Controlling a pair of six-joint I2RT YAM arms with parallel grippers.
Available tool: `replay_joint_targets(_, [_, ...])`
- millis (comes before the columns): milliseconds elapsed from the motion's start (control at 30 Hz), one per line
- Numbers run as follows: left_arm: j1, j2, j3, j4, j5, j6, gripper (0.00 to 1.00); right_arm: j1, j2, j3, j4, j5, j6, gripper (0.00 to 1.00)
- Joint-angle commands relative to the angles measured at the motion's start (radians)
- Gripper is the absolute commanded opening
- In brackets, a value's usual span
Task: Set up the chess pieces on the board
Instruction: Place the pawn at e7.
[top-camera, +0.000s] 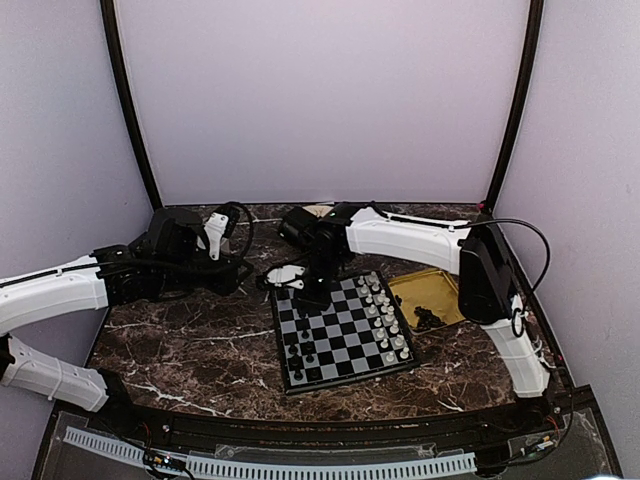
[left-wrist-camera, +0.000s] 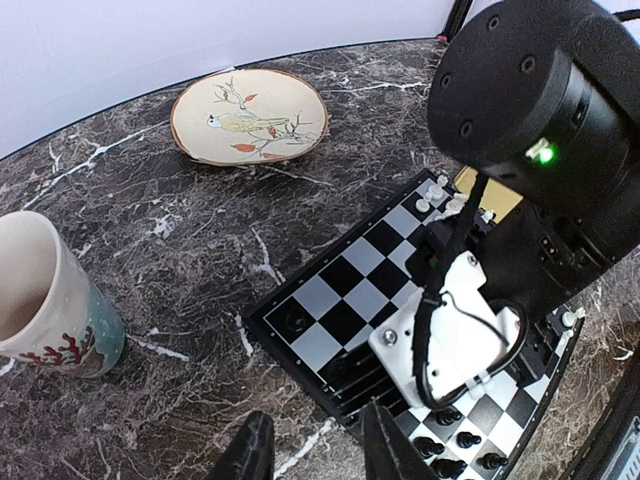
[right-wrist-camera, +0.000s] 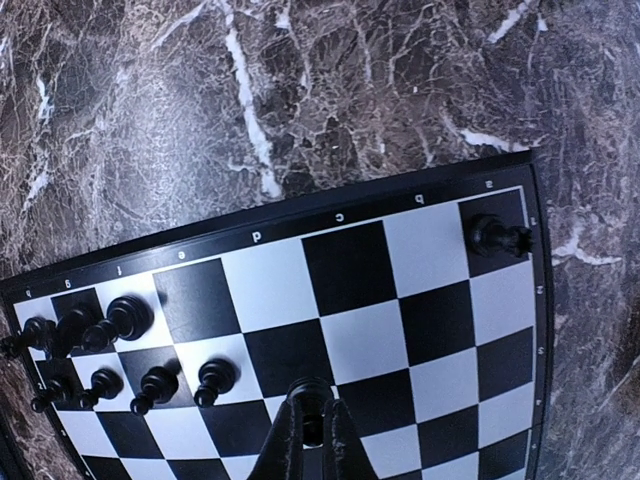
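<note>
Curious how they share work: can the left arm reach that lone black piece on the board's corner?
Probably yes. The lone black piece sits at the corner facing the left gripper, bare marble between them; the right arm hovers farther in.

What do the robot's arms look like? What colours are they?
Both arms have smooth white shells and chunky round black joints. The left arm and right arm carry thin black cables looping beside them. A tiny green light glows on one black joint of the right arm. The left tool and right tool each have two slim black fingers.
</note>
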Motion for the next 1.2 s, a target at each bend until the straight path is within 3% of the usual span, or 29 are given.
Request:
replay_joint_targets(0, [0.006, -0.021, -0.014, 0.006, -0.017, -0.007, 0.32, 0.023, 0.03, 0.022, -0.036, -0.028, 0.004, 0.05])
replay_joint_targets(1167, [0.008, -0.004, -0.041, 0.04, 0.01, -0.011, 0.32, 0.035, 0.08, 0.023, -0.008, 0.003, 0.024, 0.11])
